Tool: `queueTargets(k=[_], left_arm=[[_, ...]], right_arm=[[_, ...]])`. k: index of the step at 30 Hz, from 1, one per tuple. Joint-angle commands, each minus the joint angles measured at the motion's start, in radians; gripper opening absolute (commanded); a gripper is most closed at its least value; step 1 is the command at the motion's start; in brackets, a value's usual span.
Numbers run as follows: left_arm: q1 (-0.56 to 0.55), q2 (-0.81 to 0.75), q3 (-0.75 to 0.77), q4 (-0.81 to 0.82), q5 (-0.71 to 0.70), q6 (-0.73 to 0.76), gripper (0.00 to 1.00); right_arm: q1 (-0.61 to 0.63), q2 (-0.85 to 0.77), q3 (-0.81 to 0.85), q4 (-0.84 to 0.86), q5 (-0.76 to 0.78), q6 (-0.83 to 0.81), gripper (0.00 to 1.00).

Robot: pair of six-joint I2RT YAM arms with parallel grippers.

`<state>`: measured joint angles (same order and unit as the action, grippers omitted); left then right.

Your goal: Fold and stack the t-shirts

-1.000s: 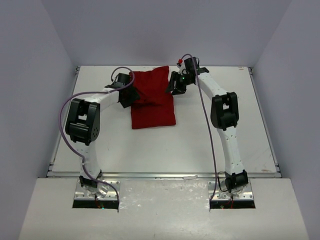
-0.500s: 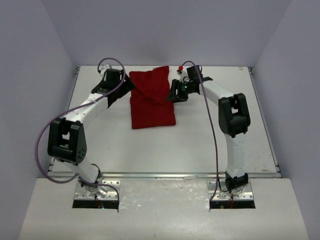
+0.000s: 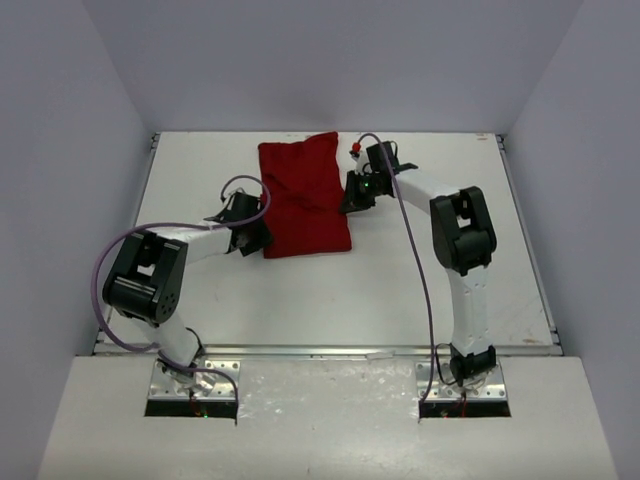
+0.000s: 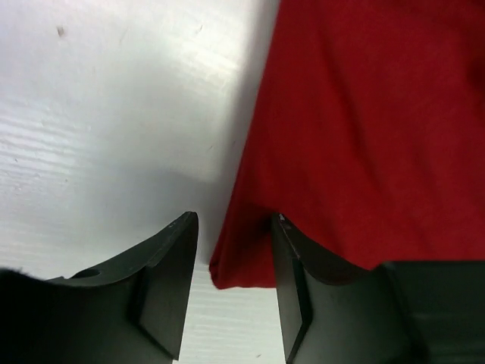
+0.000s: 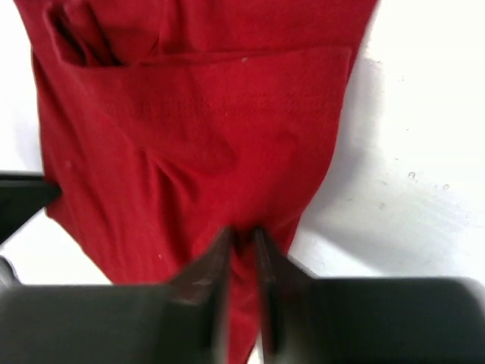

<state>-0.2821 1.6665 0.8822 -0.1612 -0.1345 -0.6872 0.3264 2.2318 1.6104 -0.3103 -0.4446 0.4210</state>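
The deep-red t-shirt [image 3: 300, 195] lies folded into a tall rectangle at the back middle of the table. My left gripper [image 3: 252, 236] is at its near left corner. In the left wrist view the gripper [image 4: 235, 258] is open, with the shirt's corner [image 4: 242, 265] lying on the table between the fingers [image 4: 163, 280]. My right gripper [image 3: 352, 197] is at the shirt's right edge. In the right wrist view the gripper [image 5: 242, 250] is shut on a small ridge of the shirt's cloth [image 5: 189, 114].
The white table [image 3: 420, 290] has a raised rim at the back and sides, with grey walls close behind. A purple cable [image 3: 112, 255] loops out from the left arm, and another [image 3: 415, 260] runs down the right arm.
My left arm swung from the shirt's back left edge to its near left corner. The raised fold across the shirt has dropped flat. My right gripper shifted slightly nearer along the right edge.
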Motion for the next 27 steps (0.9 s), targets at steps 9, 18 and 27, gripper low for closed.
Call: queueTargets(k=[9, 18, 27], left_arm=[[-0.026, -0.111, -0.025, 0.048, 0.0, 0.029, 0.62], [-0.071, -0.257, -0.061, 0.115, 0.141, 0.051, 0.57], [-0.083, -0.194, -0.046, 0.163, 0.152, -0.018, 0.75]], right_arm=[[0.002, -0.283, -0.214, 0.161, 0.001, 0.03, 0.02], [0.036, -0.425, -0.435, 0.304, -0.036, 0.114, 0.31], [0.017, -0.141, -0.077, 0.018, 0.193, 0.047, 0.59]])
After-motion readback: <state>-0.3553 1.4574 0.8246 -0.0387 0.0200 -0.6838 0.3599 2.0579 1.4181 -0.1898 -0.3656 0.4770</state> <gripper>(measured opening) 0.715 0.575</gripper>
